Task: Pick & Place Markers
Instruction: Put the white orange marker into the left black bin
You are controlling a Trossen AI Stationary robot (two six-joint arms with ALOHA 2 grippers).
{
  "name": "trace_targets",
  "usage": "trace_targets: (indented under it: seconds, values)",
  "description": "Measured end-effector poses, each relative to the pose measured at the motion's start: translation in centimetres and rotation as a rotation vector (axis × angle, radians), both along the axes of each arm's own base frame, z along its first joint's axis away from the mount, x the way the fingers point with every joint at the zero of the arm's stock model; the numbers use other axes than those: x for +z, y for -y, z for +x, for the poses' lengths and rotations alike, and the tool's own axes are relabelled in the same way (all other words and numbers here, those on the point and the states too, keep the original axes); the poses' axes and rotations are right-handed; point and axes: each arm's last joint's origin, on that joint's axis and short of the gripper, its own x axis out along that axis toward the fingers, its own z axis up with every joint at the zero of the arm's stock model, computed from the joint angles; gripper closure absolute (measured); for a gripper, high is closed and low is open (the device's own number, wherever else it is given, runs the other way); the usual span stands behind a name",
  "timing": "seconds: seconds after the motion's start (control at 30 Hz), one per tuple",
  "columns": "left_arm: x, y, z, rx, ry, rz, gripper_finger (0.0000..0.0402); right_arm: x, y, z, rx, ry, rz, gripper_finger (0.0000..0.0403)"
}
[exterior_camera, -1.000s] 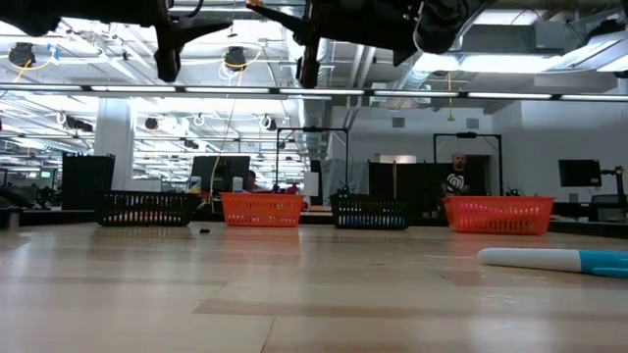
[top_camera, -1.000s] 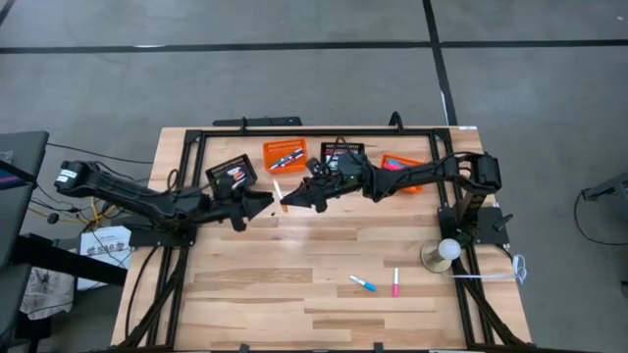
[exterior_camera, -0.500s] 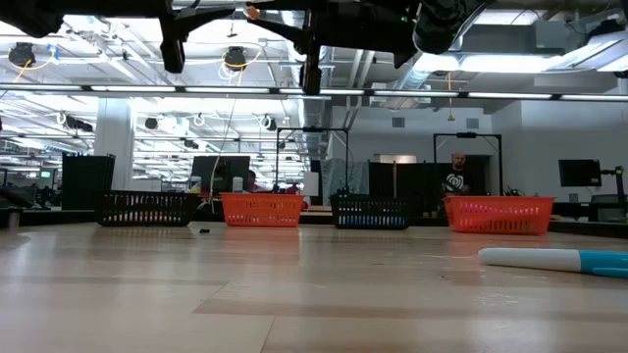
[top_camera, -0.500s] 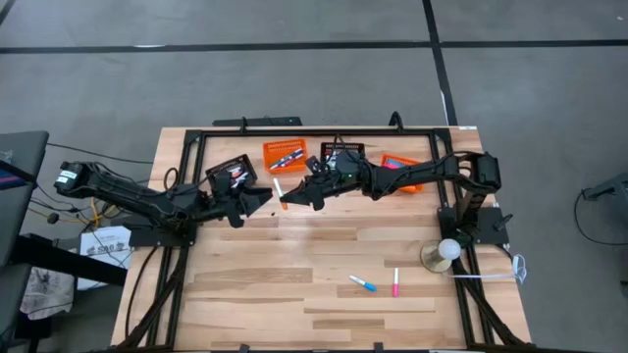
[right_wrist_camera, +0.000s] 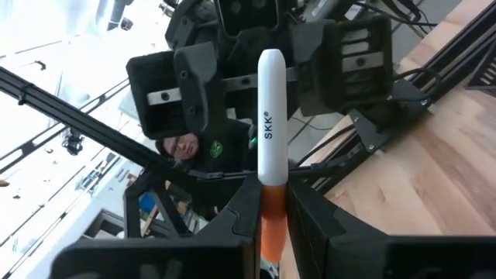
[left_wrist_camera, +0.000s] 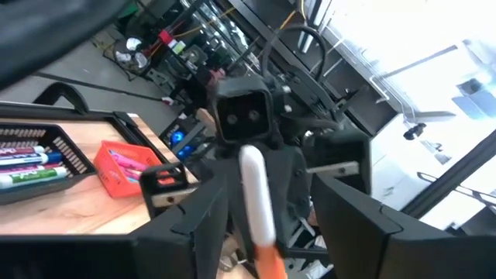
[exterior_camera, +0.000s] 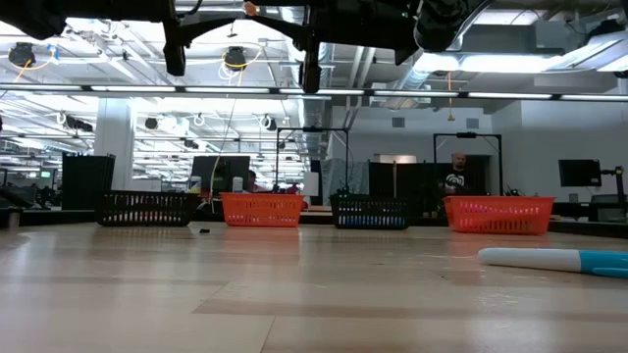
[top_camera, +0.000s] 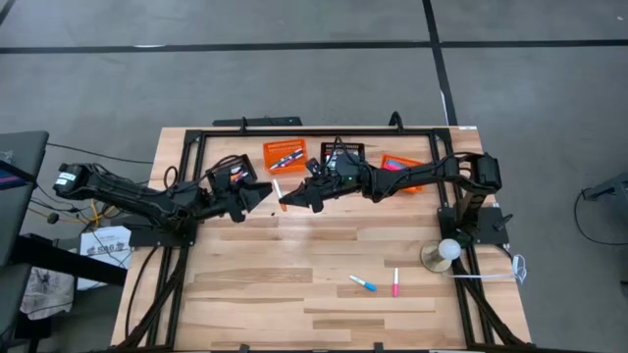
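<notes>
Both arms are reaching inward above the table's far half, the right gripper [top_camera: 287, 203] pinching (fingers closed), the left gripper [top_camera: 265, 199] facing it, fingers parted.

The letters "SKK" run lengthwise in black along the white barrel of the orange-capped marker [right_wrist_camera: 269, 136]. No other lettering, number or sign is legible on the baskets, arms or room fittings.
</notes>
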Motion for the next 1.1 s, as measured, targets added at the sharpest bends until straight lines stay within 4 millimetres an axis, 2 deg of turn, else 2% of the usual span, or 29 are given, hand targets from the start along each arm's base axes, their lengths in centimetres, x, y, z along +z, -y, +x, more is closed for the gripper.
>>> trace_targets:
  seconds: [0.4, 0.6, 0.8, 1.1]
  values:
    - [-0.2, -0.1, 0.2, -0.002, -0.001, -0.04, 0.0213, 0.2, 0.1, 0.0, -0.022, 0.013, 0.007, 0.0371]
    - [-0.9, 0.1, 0.8, -0.011, -0.023, -0.073, 0.0213, 1.2, -0.1, 0.4, -0.02, 0.035, -0.011, 0.0366]
    - [-0.6, 0.1, 0.7, -0.031, -0.008, -0.08, 0.0213, 0.9, 0.1, 0.5, -0.023, -0.028, -0.045, 0.037]
    - [-0.6, 0.1, 0.7, -0.037, 0.0, -0.082, 0.0213, 1.0, 0.2, 0.5, -0.046, -0.024, -0.047, 0.037]
